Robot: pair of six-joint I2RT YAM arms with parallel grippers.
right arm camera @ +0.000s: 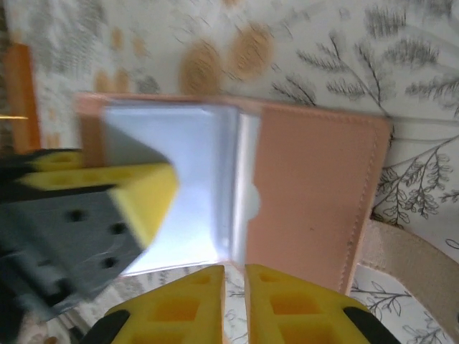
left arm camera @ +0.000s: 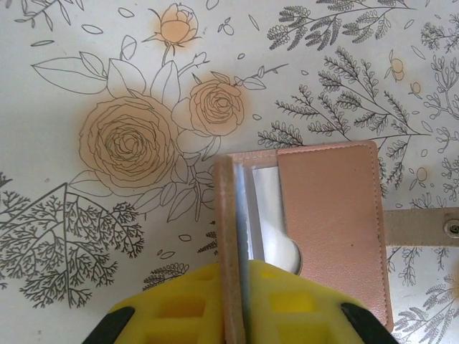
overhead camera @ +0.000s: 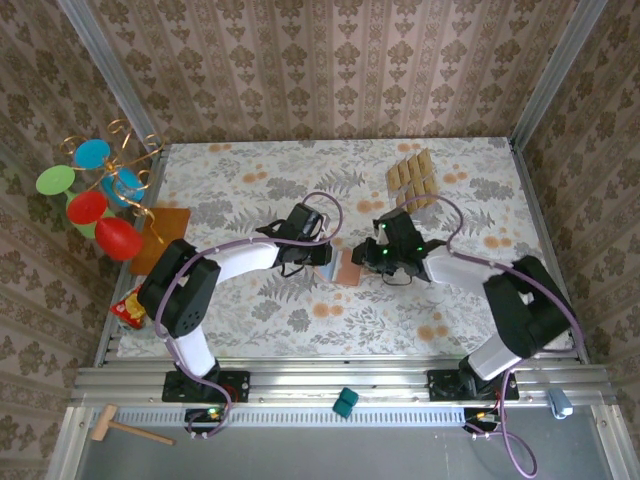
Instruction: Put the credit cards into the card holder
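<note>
Where the left arm (overhead camera: 235, 268) and the right arm (overhead camera: 470, 272), bolted at the near edge of the desk (overhead camera: 250, 190), bend inward and meet at its middle, the card holder (overhead camera: 348, 268) lies spread open between them on the floral cover. Seen close from the left wrist, it is salmon-pink grained leather with stitched edges. Inside is a pale glossy pocket with a rounded cut-out, and a tan strap (left arm camera: 423, 228) with a snap stud runs off its side. The left claw (left arm camera: 235, 287) is closed tight on one flap, which stands on edge between the yellow fingers (left arm camera: 179, 308). From the right wrist, somewhat blurred, the right claw (right arm camera: 235, 279) has its fingers pressed almost together at the holder's near edge, right at the fold, not yet pinching it. Both forearms lie low, wrists angled down, claws facing each other. Farther back, toward the right corner, lies a tan slatted object, well apart from the holder
</note>
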